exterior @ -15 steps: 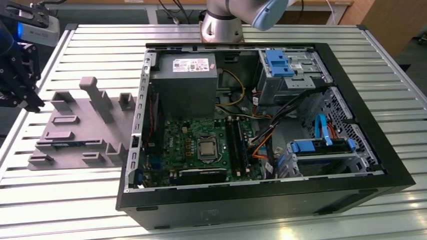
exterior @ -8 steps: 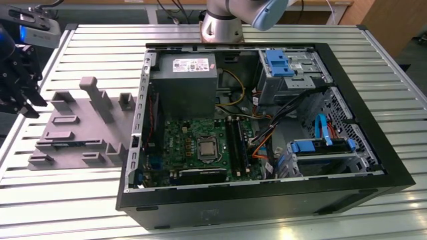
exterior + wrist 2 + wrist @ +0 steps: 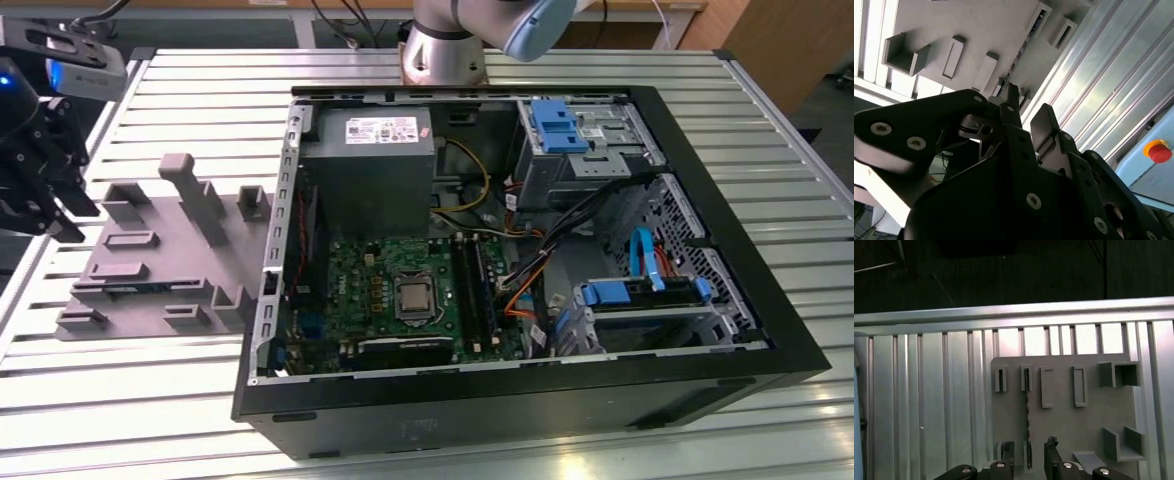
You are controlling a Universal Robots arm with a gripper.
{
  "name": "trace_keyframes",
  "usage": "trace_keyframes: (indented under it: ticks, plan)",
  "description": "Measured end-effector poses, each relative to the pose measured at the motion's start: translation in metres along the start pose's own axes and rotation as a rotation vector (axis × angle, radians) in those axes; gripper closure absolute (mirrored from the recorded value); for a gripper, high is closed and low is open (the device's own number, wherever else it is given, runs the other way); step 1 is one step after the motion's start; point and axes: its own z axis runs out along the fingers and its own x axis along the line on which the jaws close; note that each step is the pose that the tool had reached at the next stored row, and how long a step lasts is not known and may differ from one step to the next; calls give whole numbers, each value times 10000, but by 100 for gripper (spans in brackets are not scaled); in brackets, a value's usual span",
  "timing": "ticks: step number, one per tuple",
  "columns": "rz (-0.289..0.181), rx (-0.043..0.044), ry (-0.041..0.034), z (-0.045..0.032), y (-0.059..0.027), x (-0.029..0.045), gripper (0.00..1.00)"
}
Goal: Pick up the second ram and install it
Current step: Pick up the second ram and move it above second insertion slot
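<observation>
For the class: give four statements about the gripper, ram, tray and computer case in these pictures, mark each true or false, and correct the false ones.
1. The ram stands on edge in the tray. True.
2. The gripper is inside the case. False: it is over the tray, to the exterior view's left of the case.
3. In the first wrist view the gripper is open, with one finger on each side of the ram. True.
4. The case is closed by a side panel. False: it lies open, and the motherboard shows inside.
</observation>
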Motion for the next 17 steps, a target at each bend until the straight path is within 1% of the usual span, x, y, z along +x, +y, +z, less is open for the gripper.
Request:
trace_keyframes:
  ticks: [2, 5, 8, 11, 17]
  plan:
    - [-55, 25, -6, 10, 21, 5, 63]
    - [-102, 70, -7, 13, 32, 13, 63]
    - [-143, 98, -6, 31, 42, 14, 63]
    - [-144, 141, -7, 70, 56, 16, 63]
    - [-144, 165, -9, 173, 74, 17, 63]
